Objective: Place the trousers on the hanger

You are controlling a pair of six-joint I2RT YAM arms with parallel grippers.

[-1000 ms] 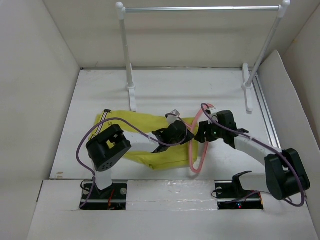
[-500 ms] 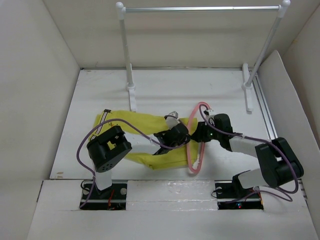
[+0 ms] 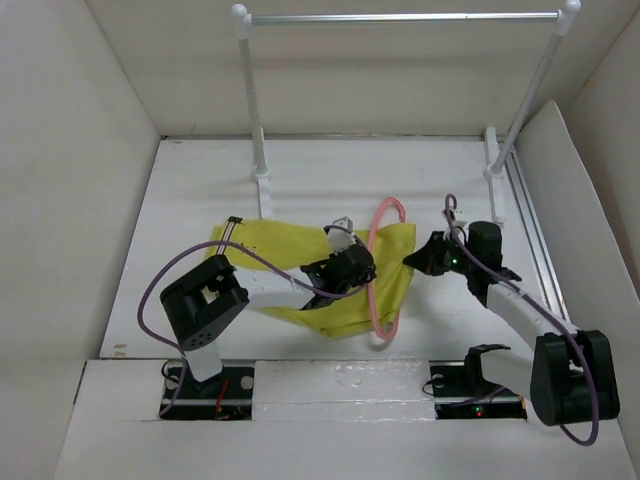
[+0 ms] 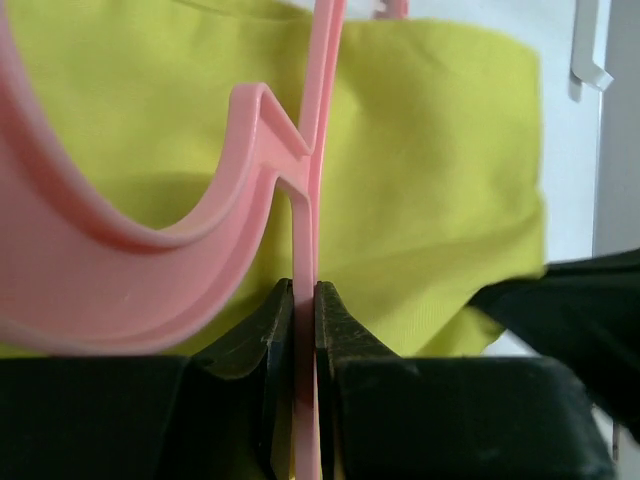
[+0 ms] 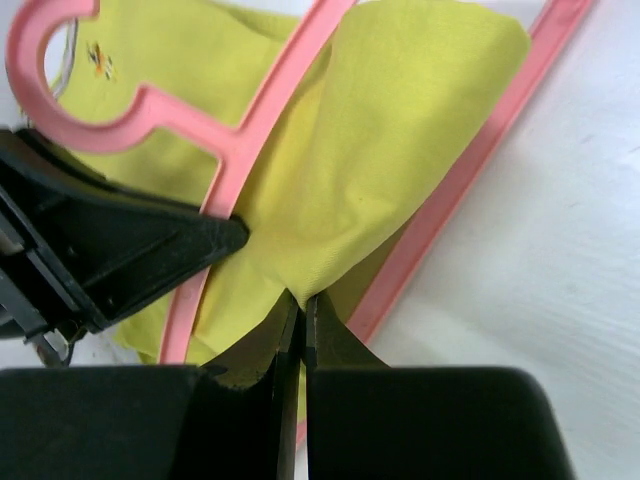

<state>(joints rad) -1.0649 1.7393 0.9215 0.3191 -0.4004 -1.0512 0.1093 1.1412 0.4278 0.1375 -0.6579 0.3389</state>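
A: Starting closest in, what do we see at the left gripper [image 4: 305, 300]?

B: We see its fingers [image 4: 270, 335] pressed tight on a thin bar of the hanger [image 4: 305, 230], pink plastic filling the gap between them. The trousers [image 4: 440, 200] lie just behind it.

A: And the right gripper [image 5: 298, 305]?

B: We find it pinched closed on a fold of the yellow cloth at the trousers' right end. That fold sits in the opening between the hanger's two pink bars.

A: Where do we place the trousers on the table [image 3: 190, 190]?

B: Mid-table, in front of both arms. We read their long axis as running left to right. The striped waistband [image 3: 232, 222] points left and a little toward the far side, and the other end reaches past the hanger to the right gripper.

A: Which way does the hanger run?

B: Crosswise to the cloth. We see its length going near to far between the two grippers, with the hook [image 3: 389, 205] at the middle of its left bar, by the left gripper.

A: And the rack?

B: We see it at the back of the table, well apart from the rest, its rail level on two white posts.
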